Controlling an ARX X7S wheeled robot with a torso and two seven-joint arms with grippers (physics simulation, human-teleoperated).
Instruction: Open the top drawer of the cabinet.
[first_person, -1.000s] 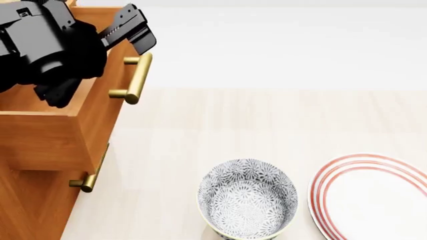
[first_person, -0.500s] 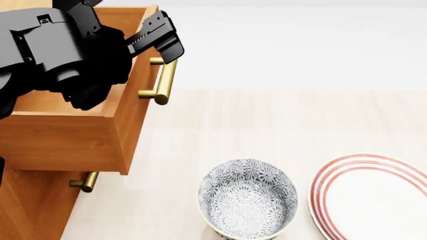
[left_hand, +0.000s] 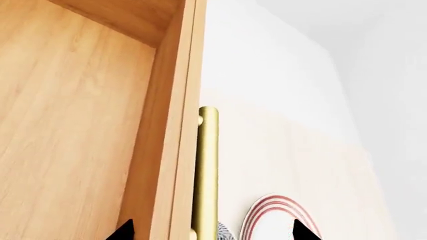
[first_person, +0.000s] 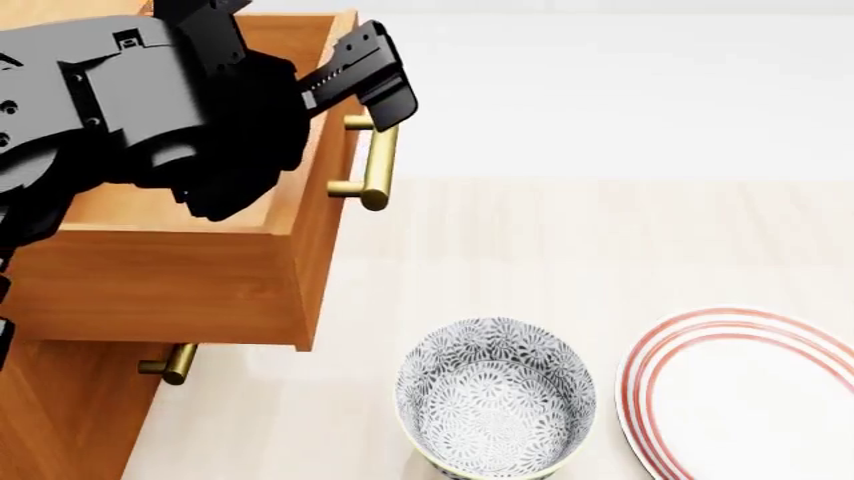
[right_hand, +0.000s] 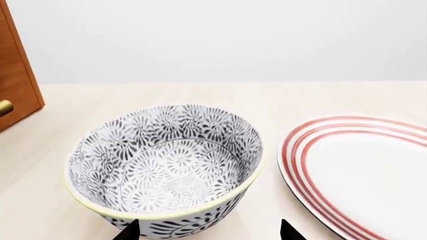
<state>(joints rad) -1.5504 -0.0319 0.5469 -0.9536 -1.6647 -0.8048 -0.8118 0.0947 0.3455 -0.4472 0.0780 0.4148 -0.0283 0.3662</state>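
Observation:
The cabinet (first_person: 67, 410) stands at the left in the head view. Its top drawer (first_person: 147, 285) is pulled well out, showing a lighter wood box (left_hand: 67, 125) inside. The drawer's brass handle (first_person: 379, 165) faces right. My left gripper (first_person: 350, 90) is open and straddles the drawer's front panel and handle (left_hand: 207, 170), one fingertip (left_hand: 123, 231) inside the box and the other (left_hand: 300, 231) outside the bar. My right gripper (right_hand: 208, 231) is open with nothing held and hangs just in front of the patterned bowl (right_hand: 163, 165); the head view does not show it.
A patterned bowl (first_person: 497, 400) sits on the pale table to the right of the cabinet, with a red-striped plate (first_person: 747, 395) beside it. A lower drawer's brass handle (first_person: 171, 363) pokes out under the open drawer. The cabinet corner (right_hand: 17, 75) shows in the right wrist view.
The top drawer has slid farther out to the right, and my left gripper has moved with it at the handle. Bowl and plate stayed put.

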